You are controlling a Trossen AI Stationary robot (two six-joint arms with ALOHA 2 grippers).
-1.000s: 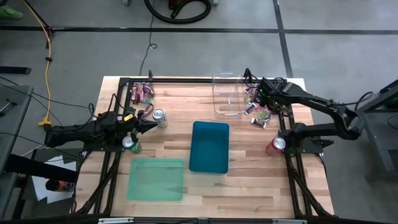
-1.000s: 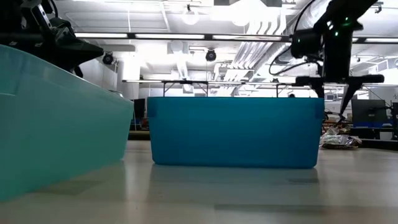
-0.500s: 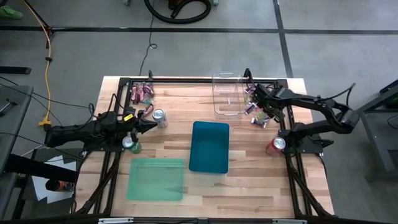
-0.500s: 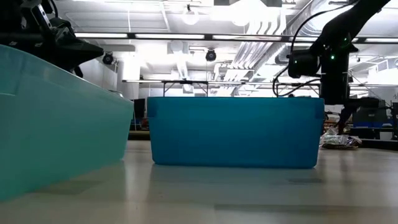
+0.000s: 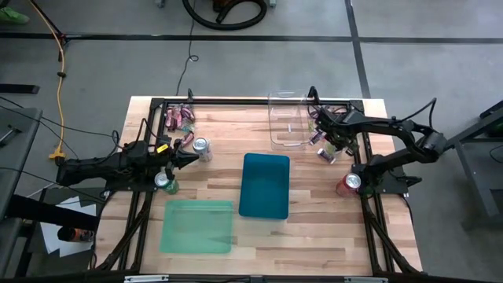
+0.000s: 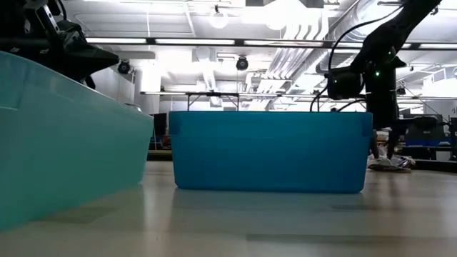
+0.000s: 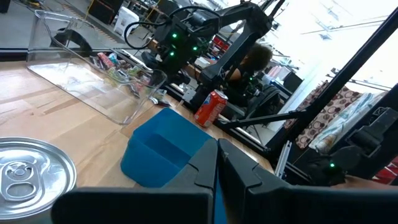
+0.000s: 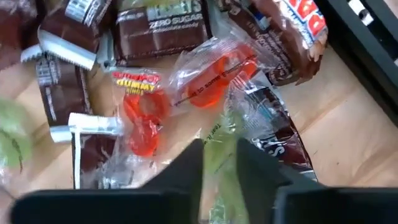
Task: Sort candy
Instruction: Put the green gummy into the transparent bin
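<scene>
Two claw tips [image 8: 219,163] pinching green candy [image 8: 219,149]

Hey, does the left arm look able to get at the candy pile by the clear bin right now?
Probably not. The left gripper sits shut at the table's left edge, while that candy pile lies at the far right, beyond the clear bin, with the right gripper already over it.

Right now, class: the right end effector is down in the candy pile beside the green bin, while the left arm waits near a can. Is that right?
Not quite. The high view shows the right end effector in the candy pile beside the clear bin, not the green bin. The rest holds.
</scene>
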